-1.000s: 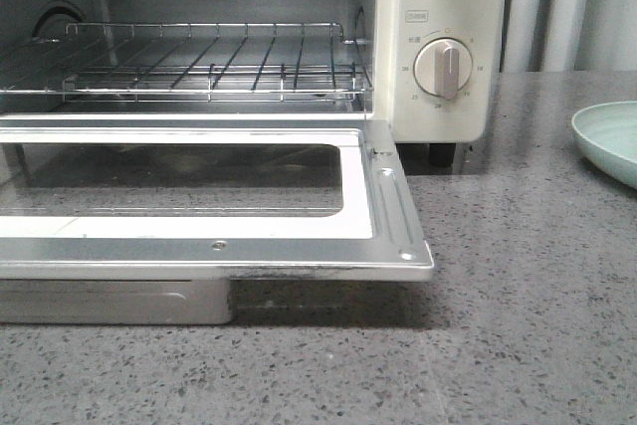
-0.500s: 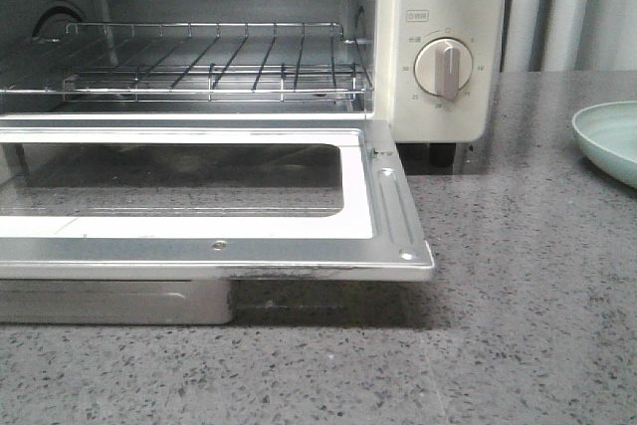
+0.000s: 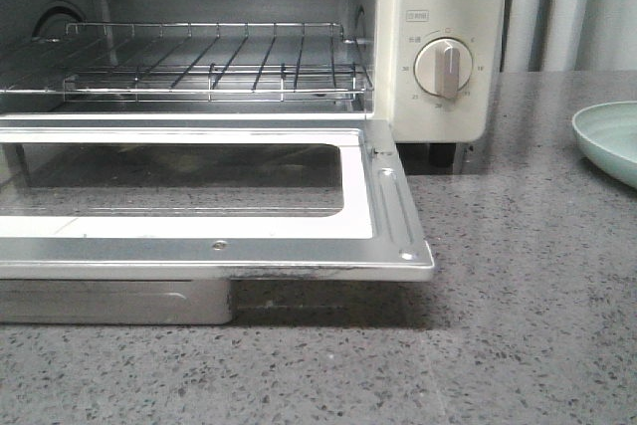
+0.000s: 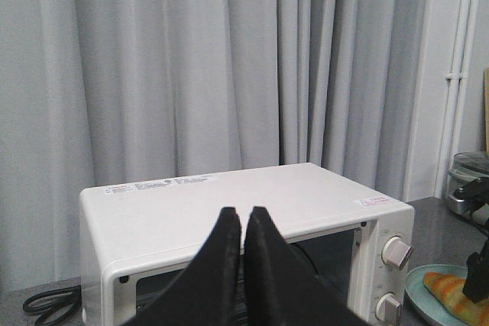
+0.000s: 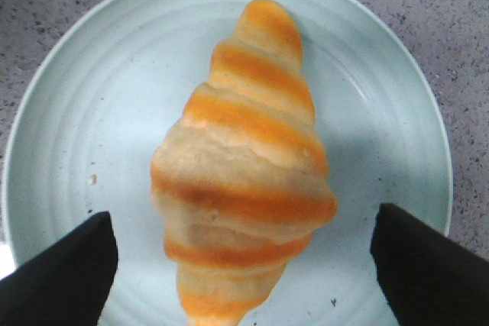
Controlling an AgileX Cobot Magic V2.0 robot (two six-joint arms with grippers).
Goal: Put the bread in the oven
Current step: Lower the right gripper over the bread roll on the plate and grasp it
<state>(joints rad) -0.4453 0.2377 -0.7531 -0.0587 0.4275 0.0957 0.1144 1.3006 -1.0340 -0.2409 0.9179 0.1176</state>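
Note:
The oven (image 3: 438, 47) is cream-white and fills the left of the front view, its glass door (image 3: 199, 196) folded down flat and the wire rack (image 3: 209, 62) bare inside. In the left wrist view the oven (image 4: 229, 204) stands beyond my left gripper (image 4: 244, 211), whose black fingers are shut together on nothing. The bread (image 5: 244, 166), golden-orange with cream stripes, lies on a pale green plate (image 5: 92, 97). My right gripper (image 5: 243, 223) hangs above it, open, one fingertip on each side of the bread and clear of it. The bread (image 4: 452, 292) also shows in the left wrist view.
The plate's rim (image 3: 609, 138) shows at the right edge of the front view on the grey speckled counter (image 3: 518, 325). A metal tray (image 3: 119, 301) sits under the open door. Grey curtains (image 4: 191, 66) hang behind the oven, and a black cable (image 4: 47, 303) lies beside it.

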